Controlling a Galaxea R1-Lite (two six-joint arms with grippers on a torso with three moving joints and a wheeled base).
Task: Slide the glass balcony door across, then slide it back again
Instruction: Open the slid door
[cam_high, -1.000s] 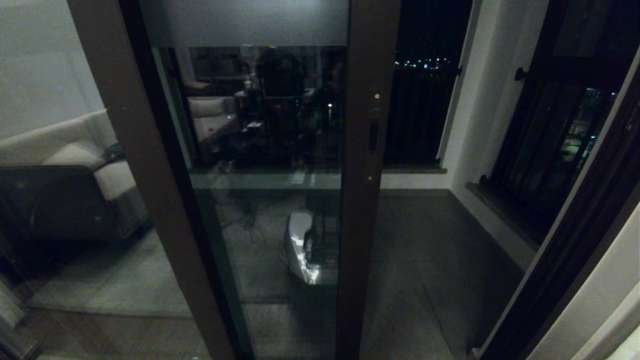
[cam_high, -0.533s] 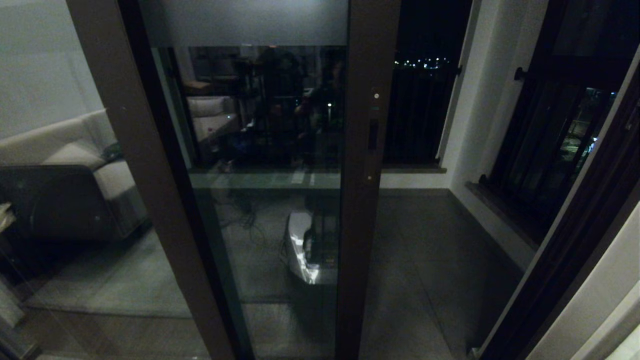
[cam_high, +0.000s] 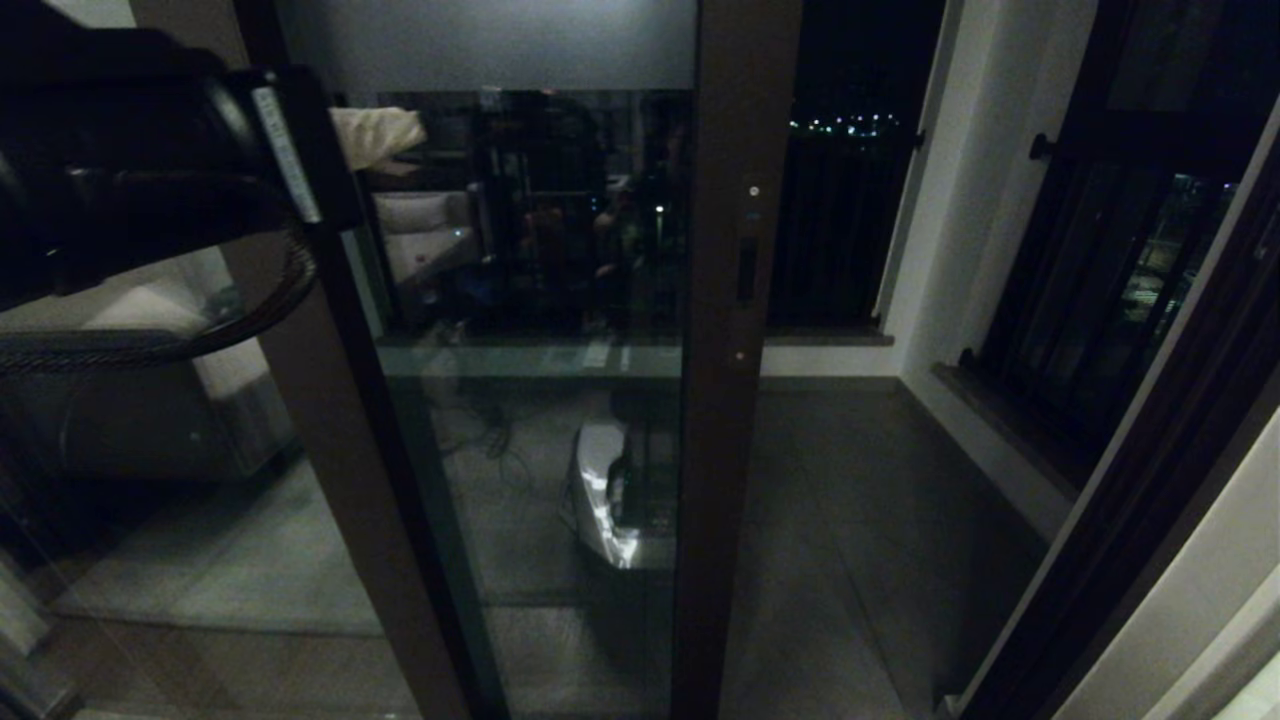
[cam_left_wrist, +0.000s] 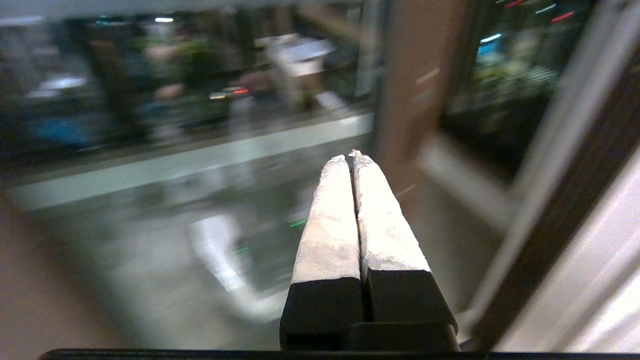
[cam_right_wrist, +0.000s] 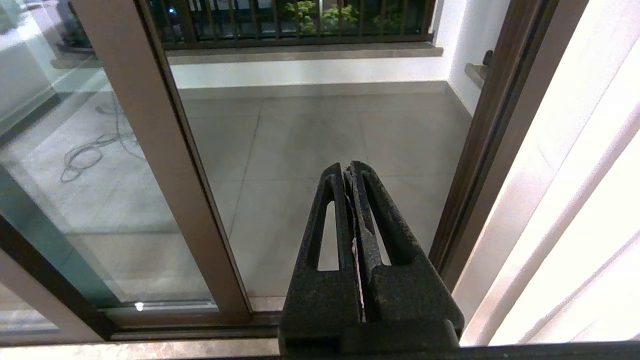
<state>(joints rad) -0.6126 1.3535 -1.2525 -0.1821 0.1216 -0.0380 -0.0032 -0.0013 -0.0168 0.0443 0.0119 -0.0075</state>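
The glass balcony door (cam_high: 540, 300) stands in the middle of the head view, with a frosted band (cam_high: 490, 45) across its top. Its dark brown stile (cam_high: 730, 420) carries a slim black recessed handle (cam_high: 746, 270). To the right of the stile the doorway is open onto the balcony. My left gripper (cam_high: 392, 135) is raised at the upper left, shut and empty, well left of the handle and in front of the glass. In the left wrist view the left gripper (cam_left_wrist: 348, 156) points toward the door's stile (cam_left_wrist: 415, 100). My right gripper (cam_right_wrist: 346, 167) hangs low, shut and empty, facing the open gap beside the stile (cam_right_wrist: 150, 150).
A handle-less brown-framed panel (cam_high: 300, 420) on the left shows a sofa (cam_high: 230, 370). The dark door jamb (cam_high: 1150, 480) bounds the opening on the right, with a black-framed side window (cam_high: 1120, 250) beyond. Tiled balcony floor (cam_right_wrist: 320, 145) lies ahead. A loose cable (cam_right_wrist: 85, 150) lies behind the glass.
My left arm has swung up into the upper left of the head view, its shut fingers now in front of the glass. The door has not moved.
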